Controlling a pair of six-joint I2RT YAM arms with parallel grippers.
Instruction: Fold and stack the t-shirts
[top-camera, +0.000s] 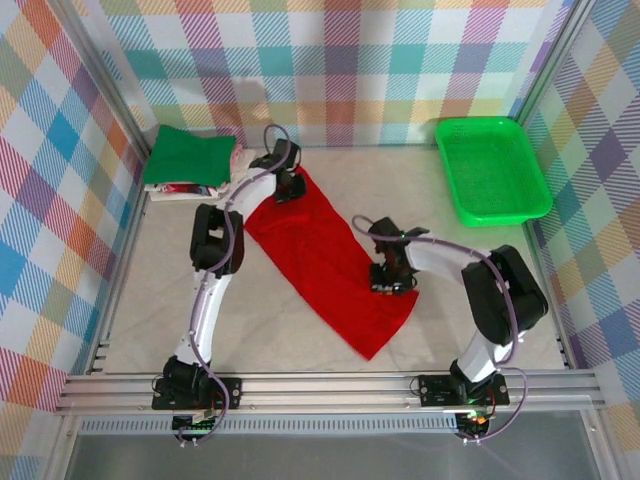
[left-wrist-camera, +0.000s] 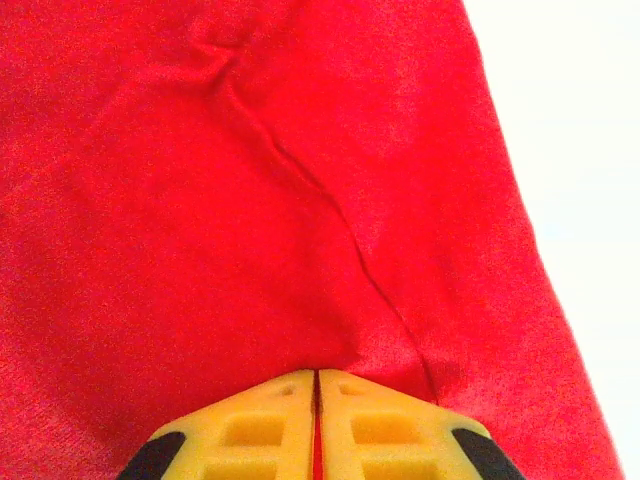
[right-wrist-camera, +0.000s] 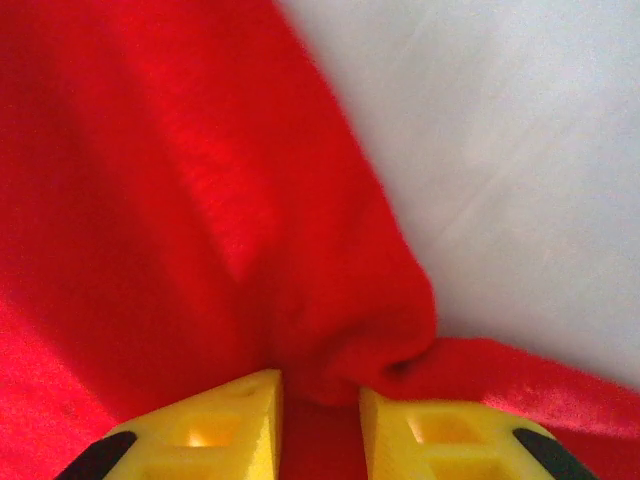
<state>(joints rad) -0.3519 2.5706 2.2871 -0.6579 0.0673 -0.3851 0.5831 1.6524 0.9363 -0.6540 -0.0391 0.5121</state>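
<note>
Green shirt (top-camera: 188, 155): lying folded atop pile (top-camera: 200, 188), far left. Red shirt (top-camera: 325, 265): you are folding it, not yet stacked. Left pincer (left-wrist-camera: 316, 380) pinching shut on far end. Right pincer (right-wrist-camera: 320, 390) opening over bunched edge, narrow gap.

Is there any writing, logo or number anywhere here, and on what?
None can be read. The red t-shirt, the dark green t-shirt, the green basket and the checked walls bear no print; anything on the arm bases is too small to tell.
</note>
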